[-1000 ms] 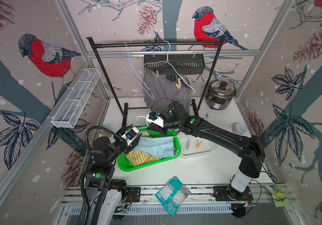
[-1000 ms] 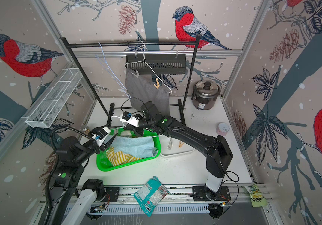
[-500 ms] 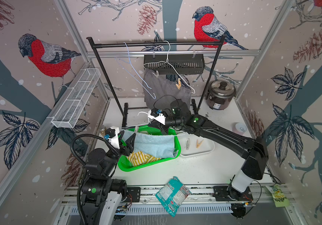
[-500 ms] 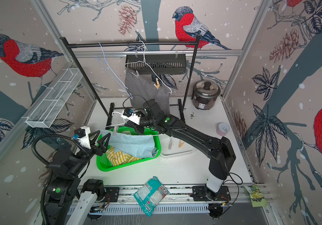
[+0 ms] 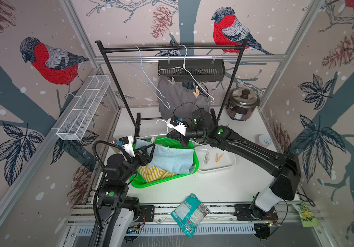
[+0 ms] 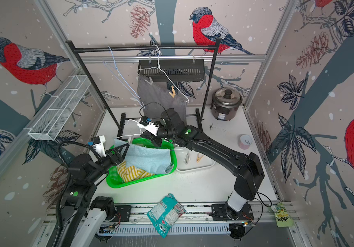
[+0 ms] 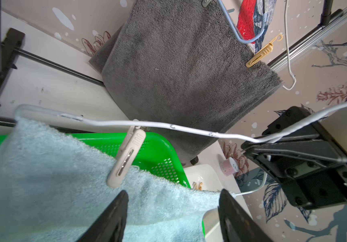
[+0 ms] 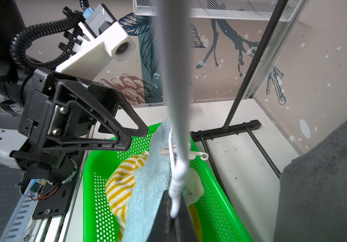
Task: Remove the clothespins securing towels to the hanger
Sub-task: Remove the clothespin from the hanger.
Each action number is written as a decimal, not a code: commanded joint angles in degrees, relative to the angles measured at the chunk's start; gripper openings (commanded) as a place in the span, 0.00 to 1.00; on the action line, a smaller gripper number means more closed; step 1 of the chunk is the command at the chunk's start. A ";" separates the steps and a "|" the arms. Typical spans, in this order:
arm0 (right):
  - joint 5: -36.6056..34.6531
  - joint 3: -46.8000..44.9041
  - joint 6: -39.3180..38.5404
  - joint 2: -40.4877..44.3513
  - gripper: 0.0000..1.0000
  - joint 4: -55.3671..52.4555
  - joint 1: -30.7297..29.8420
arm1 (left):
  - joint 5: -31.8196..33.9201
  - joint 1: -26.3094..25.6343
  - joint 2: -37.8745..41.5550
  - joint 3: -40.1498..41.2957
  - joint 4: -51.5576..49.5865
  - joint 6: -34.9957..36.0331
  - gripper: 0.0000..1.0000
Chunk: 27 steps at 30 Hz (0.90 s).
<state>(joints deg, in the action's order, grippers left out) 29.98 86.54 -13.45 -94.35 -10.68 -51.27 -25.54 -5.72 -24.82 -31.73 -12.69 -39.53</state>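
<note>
Grey towel [image 5: 178,100]: far, hung, pegged.
Blue towel [image 5: 171,158]: soft, limp, over green basket [image 5: 161,184].
Right gripper [image 8: 174,211]: clamped on white hanger [image 7: 189,128].
Left gripper [image 7: 173,193]: jaws apart, beside Blue towel.
Whitish clothespin [image 7: 126,157]: on hanger wire; light, springy; we pinch its tail.

A green basket [image 5: 146,184] sits just beside a white tray [image 5: 225,159], a rice cooker [image 5: 243,104] well behind them.

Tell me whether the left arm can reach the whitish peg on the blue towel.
Probably yes: the left gripper stands open facing the whitish peg, with nothing between them, and the right gripper holds the hanger up.
</note>
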 commanded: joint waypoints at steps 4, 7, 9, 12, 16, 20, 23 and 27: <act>0.80 -0.30 1.51 0.89 0.02 0.24 0.62 | -3.36 2.26 -2.20 -3.71 3.72 -0.46 0.65; 1.25 -1.78 0.96 1.72 0.01 0.95 1.03 | -4.01 3.41 -4.14 -7.66 1.67 1.28 0.65; 1.14 -2.26 0.97 2.10 0.01 1.45 1.34 | -4.38 3.42 -6.14 -10.41 -0.10 1.85 0.65; 0.79 -2.86 0.62 2.65 0.01 1.77 1.61 | -2.33 3.68 -8.78 -14.99 -4.50 2.30 0.66; -0.58 -4.32 0.39 3.33 0.02 3.23 1.63 | 3.04 4.52 -10.85 -18.23 -8.62 -2.59 0.68; -1.15 -6.16 0.09 4.15 0.01 5.21 1.33 | 1.61 5.26 -12.00 -17.02 -7.19 -8.36 0.67; -1.84 -7.14 -0.26 4.77 0.02 6.25 1.14 | 1.79 5.44 -12.00 -15.97 -6.38 -11.93 0.66; -2.16 -7.80 -0.65 5.28 0.01 6.38 1.09 | 3.78 5.51 -12.07 -16.60 -8.17 -13.38 0.67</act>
<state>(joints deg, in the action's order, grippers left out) 28.51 78.87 -13.54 -89.60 -7.03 -50.11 -23.73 -0.43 -36.91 -47.83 -20.36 -49.78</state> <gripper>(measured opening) 0.062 0.666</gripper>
